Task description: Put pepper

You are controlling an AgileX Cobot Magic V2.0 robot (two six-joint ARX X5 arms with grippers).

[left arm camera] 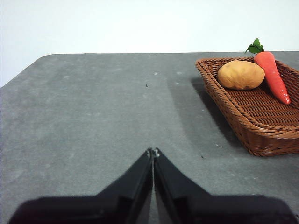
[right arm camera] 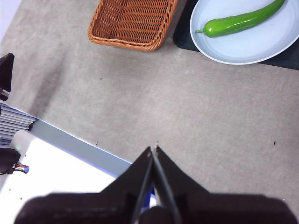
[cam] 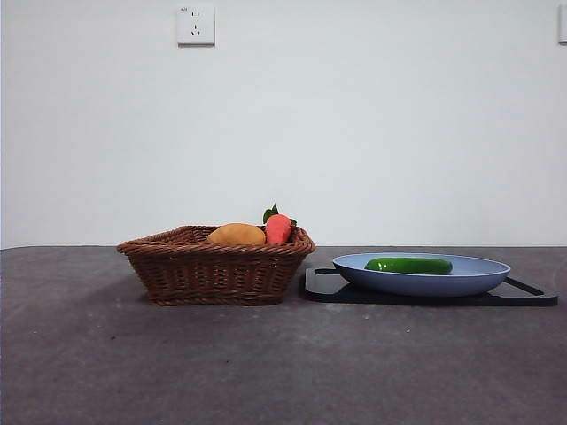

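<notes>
Gray table [cam: 266,363] sits under a white wall with a socket [cam: 196,25]. On the blue plate [cam: 478,276] lies the green pepper [cam: 408,265], flat on its side (the plate rests on a black tray [cam: 532,295]). Beside the plate stands a brown basket [cam: 217,274] with a carrot [cam: 278,228] and a yellow fruit [cam: 236,235]. My left gripper [left arm camera: 153,151] and my right gripper [right arm camera: 154,149] are both pinched together, holding nothing, well away from the plate.

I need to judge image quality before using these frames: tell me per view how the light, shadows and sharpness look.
Front view: even, soft light, sharp; faint gloss on the pepper, a soft shadow under the basket. Left wrist view: sharp, the basket's long shadow falls across the table. Right wrist view: brighter, the plate slightly washed out, the shut right gripper dark and a little soft.
</notes>
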